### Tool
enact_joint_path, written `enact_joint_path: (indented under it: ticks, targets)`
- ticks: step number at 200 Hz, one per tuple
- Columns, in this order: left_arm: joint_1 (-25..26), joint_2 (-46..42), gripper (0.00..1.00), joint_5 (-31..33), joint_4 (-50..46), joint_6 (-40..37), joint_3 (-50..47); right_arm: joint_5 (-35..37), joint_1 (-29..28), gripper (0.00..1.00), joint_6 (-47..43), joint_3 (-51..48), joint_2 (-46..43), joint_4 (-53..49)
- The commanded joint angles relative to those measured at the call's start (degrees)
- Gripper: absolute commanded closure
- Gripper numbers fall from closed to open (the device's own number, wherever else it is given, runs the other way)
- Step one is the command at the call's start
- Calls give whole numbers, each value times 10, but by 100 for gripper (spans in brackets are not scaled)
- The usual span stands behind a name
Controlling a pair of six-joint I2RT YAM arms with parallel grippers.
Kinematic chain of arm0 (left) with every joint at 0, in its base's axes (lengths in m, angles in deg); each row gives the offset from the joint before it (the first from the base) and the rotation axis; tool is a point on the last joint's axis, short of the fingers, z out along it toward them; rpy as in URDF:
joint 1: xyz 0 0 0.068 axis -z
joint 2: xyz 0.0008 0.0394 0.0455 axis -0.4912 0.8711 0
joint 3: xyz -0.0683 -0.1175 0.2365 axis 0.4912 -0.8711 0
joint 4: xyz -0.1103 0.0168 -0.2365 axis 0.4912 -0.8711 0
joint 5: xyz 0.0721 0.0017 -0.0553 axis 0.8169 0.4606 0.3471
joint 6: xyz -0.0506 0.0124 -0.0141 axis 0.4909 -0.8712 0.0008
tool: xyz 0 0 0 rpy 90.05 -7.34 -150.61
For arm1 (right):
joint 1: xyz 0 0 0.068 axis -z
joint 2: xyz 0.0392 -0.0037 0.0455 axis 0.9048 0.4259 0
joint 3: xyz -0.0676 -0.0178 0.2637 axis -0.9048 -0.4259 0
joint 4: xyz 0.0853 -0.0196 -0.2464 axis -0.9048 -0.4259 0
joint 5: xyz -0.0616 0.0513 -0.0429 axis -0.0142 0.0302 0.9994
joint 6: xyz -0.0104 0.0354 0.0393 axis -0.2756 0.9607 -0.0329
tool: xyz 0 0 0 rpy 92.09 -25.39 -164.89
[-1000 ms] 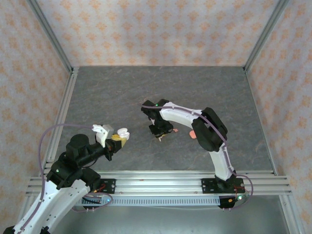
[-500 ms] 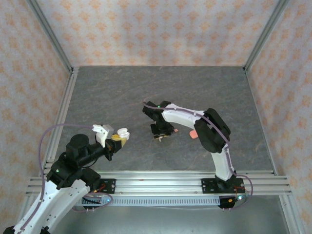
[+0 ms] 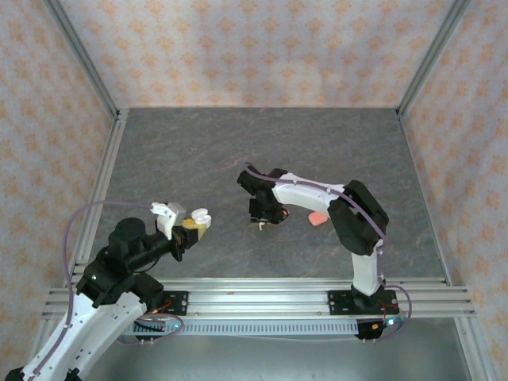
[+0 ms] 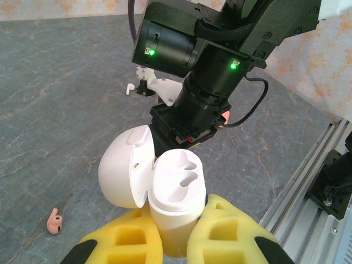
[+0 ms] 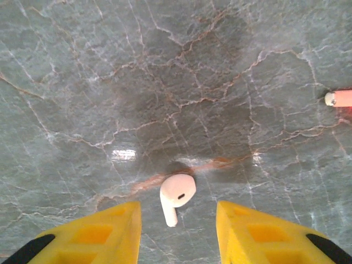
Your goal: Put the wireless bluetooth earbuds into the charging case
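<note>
My left gripper (image 4: 175, 242) is shut on a white charging case (image 4: 176, 190) and holds it upright above the table. The case's lid (image 4: 122, 175) is swung open to the left and both sockets are empty. In the top view the case (image 3: 200, 216) sits at the tip of the left gripper (image 3: 193, 226). My right gripper (image 5: 179, 225) points down at the table and is open. A white earbud (image 5: 176, 194) lies on the table between its yellow fingers (image 5: 113, 231), touching neither. A salmon-pink earbud (image 5: 341, 98) lies at the right edge of that view.
A salmon-pink case (image 3: 316, 217) lies on the table right of the right gripper (image 3: 263, 216). Another pink earbud (image 4: 54, 221) lies near the left gripper. A white earbud (image 4: 130, 87) lies by the right arm's tip. Aluminium rails (image 3: 262, 290) run along the near edge, and patterned walls enclose the table.
The right gripper's jaws have opened, and that arm has shifted a little to the right. The left arm and the case it holds have not moved.
</note>
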Motion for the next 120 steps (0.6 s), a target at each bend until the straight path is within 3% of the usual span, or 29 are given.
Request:
enact_joint_path:
  ticks: [1, 120]
  targets:
    - [-3, 1, 100, 7, 16, -3, 4, 5, 0, 60, 14, 3, 17, 9]
    - [-4, -2, 100, -9, 30, 2, 0, 5, 1, 72, 16, -16, 37, 21]
